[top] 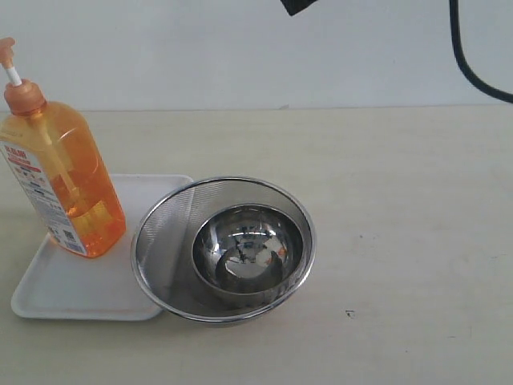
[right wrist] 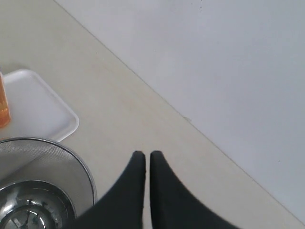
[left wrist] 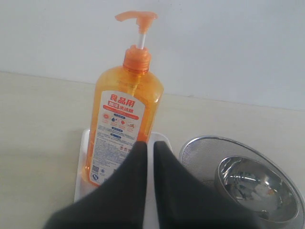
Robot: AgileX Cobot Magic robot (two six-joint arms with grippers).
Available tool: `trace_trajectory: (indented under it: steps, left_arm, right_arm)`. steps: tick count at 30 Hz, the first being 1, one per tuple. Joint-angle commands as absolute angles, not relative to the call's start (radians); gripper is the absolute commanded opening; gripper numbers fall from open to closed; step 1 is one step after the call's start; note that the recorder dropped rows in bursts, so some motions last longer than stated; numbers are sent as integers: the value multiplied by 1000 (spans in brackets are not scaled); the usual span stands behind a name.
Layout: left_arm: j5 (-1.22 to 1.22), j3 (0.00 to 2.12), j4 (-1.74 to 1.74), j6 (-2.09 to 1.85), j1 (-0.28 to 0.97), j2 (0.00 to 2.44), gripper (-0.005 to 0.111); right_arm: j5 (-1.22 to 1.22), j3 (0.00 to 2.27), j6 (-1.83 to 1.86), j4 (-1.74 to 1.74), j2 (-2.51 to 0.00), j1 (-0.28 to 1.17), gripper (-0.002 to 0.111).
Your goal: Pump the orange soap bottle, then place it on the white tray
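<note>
The orange soap bottle point(top: 60, 172) stands upright on the left part of the white tray point(top: 72, 289), its pump head raised on the white stem. In the left wrist view the bottle point(left wrist: 124, 119) is just beyond my left gripper point(left wrist: 150, 144), whose fingers are shut with nothing between them and hang over the tray point(left wrist: 159, 138) without touching the bottle. My right gripper point(right wrist: 144, 154) is shut and empty above bare table, well away from the tray point(right wrist: 38, 105). An edge of the bottle point(right wrist: 4, 102) shows in that view. Neither gripper appears in the exterior view.
A round steel mesh strainer point(top: 160, 241) sits against the tray's right edge and overlaps it, with a smaller steel bowl point(top: 248, 249) inside. A black cable point(top: 465, 56) hangs at the top right. A white wall backs the table.
</note>
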State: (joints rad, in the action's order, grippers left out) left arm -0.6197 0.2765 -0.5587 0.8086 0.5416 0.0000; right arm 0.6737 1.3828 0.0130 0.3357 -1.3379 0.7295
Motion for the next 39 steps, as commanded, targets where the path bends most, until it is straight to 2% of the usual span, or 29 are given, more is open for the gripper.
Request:
trace_trajectory:
  steps: [1, 28, 39]
  left_arm:
    - [-607, 273, -565, 815, 539, 0, 5]
    - [-605, 273, -604, 791, 539, 0, 5]
    - [-603, 273, -652, 786, 397, 0, 5]
  right_arm:
    - [669, 1378, 9, 347, -1327, 727, 0]
    - [669, 1378, 7, 347, -1327, 727, 0]
    - [669, 1378, 7, 347, -1327, 727, 0]
